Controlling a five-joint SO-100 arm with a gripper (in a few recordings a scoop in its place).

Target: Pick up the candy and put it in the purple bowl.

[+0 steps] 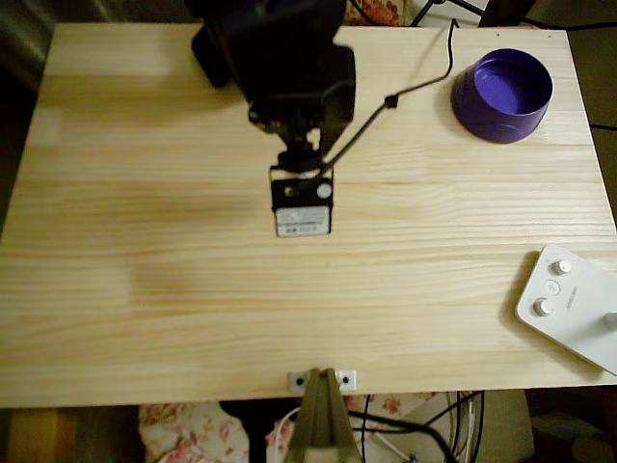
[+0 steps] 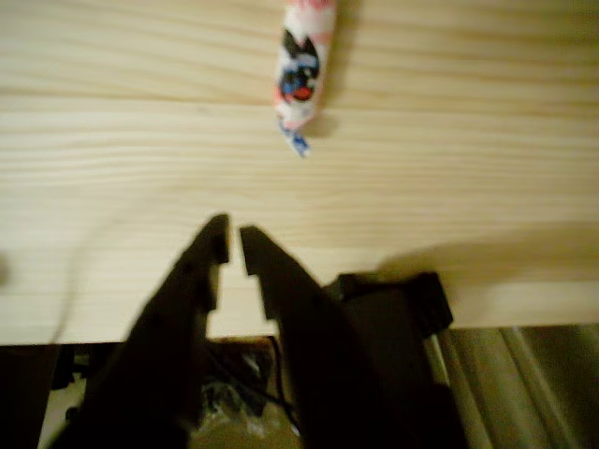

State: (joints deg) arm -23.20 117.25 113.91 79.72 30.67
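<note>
Wrist view: the gripper [image 2: 234,245] hangs above the wooden table [image 2: 468,178], its two dark fingers [image 2: 192,271] drawn fully together — nothing held between them. The candy [image 2: 299,70] lies flat on the wood at the top of the picture, well clear of the fingertips and slightly right of them — pinkish-white wrapper, dark mark in the middle, a bluish twisted end pointing toward the gripper. The table's edge runs beneath the fingers.
</note>
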